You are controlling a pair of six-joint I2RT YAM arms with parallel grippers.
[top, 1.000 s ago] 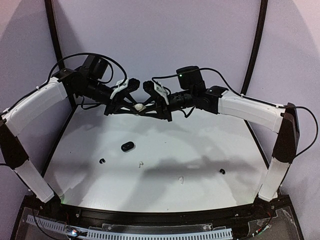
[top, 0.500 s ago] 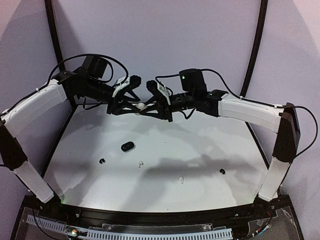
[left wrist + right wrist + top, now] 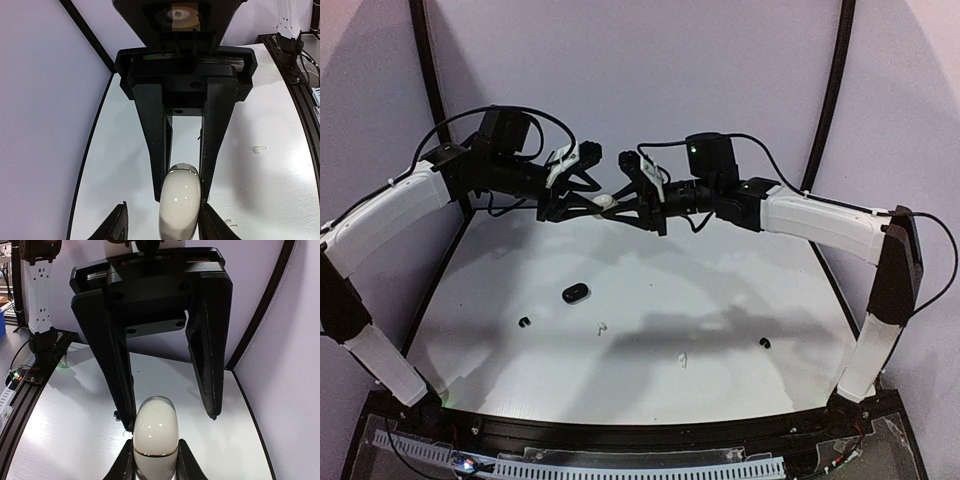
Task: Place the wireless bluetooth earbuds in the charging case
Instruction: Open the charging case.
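A closed white charging case [image 3: 605,203] with a gold seam is held in the air at the far middle. My right gripper [image 3: 625,200] is shut on it; its own fingers hug the case [image 3: 155,432] in the right wrist view. My left gripper [image 3: 588,195] faces it and is open, one finger [image 3: 211,226] touching the case [image 3: 180,205] and the other well apart. On the table lie a black earbud [image 3: 525,322], a white earbud [image 3: 602,327], a second white earbud [image 3: 682,358] and a second black earbud [image 3: 764,342].
A small black charging case [image 3: 575,293], closed, lies on the white table left of centre. Black frame rails [image 3: 440,290] edge the table, with purple walls close behind the arms. Both arms reach over the far half of the table.
Both grippers and the white case between them have risen a little and shifted slightly right. The earbuds and the black case have not moved.
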